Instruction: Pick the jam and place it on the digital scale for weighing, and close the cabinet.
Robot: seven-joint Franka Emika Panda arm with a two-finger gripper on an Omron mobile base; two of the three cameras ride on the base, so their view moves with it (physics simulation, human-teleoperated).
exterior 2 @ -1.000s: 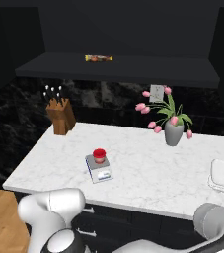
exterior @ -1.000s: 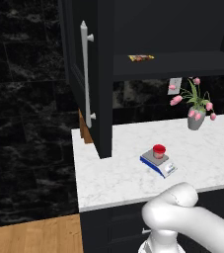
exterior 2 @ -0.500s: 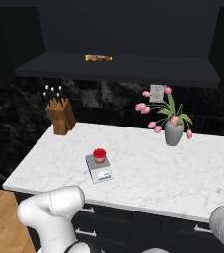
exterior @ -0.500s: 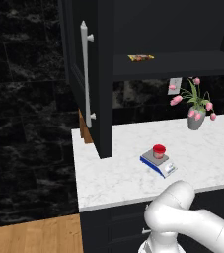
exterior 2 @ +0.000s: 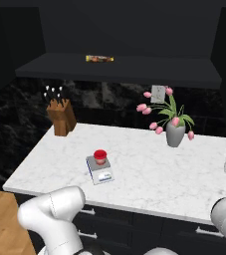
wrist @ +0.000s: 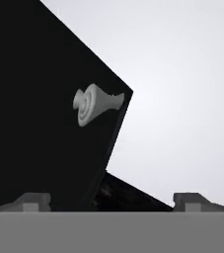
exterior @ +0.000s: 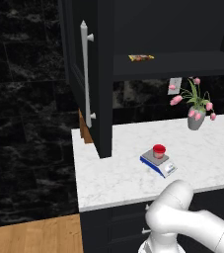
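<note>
The jam [exterior: 159,150] is seen already set on the digital scale [exterior: 158,163], upright on the grey platform, near the middle of the marble counter [exterior: 108,173]. In the right base view the same pair is found at about 8 o'clock from the vase of pink tulips [exterior 2: 174,130] and at 5 o'clock from the knife block [exterior 2: 61,116]. The first half of the task is therefore judged done, and the closing of the cabinet [exterior: 86,74] is taken to be the step in hand.

The cabinet is shown with its left door swung outward, edge-on to the left base camera, its long silver bar handle [exterior: 87,74] facing out; a flat yellow-brown packet [exterior: 141,58] is left on the shelf inside. In the hand view a black door panel fills the 9 o'clock side, with a silver handle mount [wrist: 91,102] seen end-on. The gripper [wrist: 112,200] is held wide open with nothing between its tips, which are seen low at 6 o'clock.

For the next move, the hand is judged to need placing against the outer face of a door, so that it can be pushed round toward the cabinet front until flush. Which door is faced by the hand cannot be told.
</note>
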